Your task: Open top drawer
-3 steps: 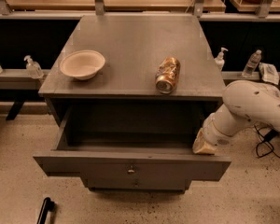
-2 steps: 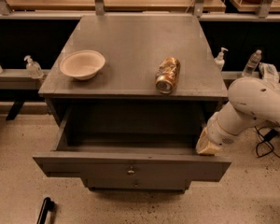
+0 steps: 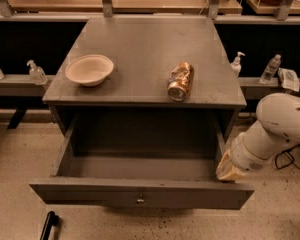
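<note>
Gripper [image 3: 229,170] edged right, beside boxy top drawer [image 3: 90,194]

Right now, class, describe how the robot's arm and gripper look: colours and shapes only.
The arm is smooth white, built of thick rounded segments with a bulbous joint. The gripper, at the right front corner of the open top drawer, is tan-yellow and tapered. Small dark dots show on the arm.

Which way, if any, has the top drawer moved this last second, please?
Yes: the top drawer has slid further out from the cabinet top, toward the camera; the end effector is at its right front corner.
</note>
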Tool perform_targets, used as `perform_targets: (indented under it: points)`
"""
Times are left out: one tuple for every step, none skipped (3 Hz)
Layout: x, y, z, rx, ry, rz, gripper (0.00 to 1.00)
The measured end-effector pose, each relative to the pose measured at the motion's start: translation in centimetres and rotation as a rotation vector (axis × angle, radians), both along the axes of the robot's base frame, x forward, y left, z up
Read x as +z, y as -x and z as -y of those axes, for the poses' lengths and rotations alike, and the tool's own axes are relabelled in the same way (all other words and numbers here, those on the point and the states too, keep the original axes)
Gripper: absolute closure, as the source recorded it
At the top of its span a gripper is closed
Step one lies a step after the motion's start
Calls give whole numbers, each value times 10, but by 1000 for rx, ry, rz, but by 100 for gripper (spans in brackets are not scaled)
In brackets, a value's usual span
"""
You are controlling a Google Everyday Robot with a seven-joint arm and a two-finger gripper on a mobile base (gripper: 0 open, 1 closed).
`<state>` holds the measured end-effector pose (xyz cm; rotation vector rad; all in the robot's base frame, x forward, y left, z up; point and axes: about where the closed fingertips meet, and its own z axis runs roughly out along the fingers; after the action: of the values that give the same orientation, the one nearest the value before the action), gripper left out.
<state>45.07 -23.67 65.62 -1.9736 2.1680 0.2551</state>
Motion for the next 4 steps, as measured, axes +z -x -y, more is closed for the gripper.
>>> perform_targets:
  points:
    - [0, 0, -4, 0, 0, 0, 100]
    - [0, 0, -5, 0, 0, 0, 100]
    - [0, 0, -5, 0, 0, 0, 100]
    - [0, 0, -5, 1, 0, 0, 100]
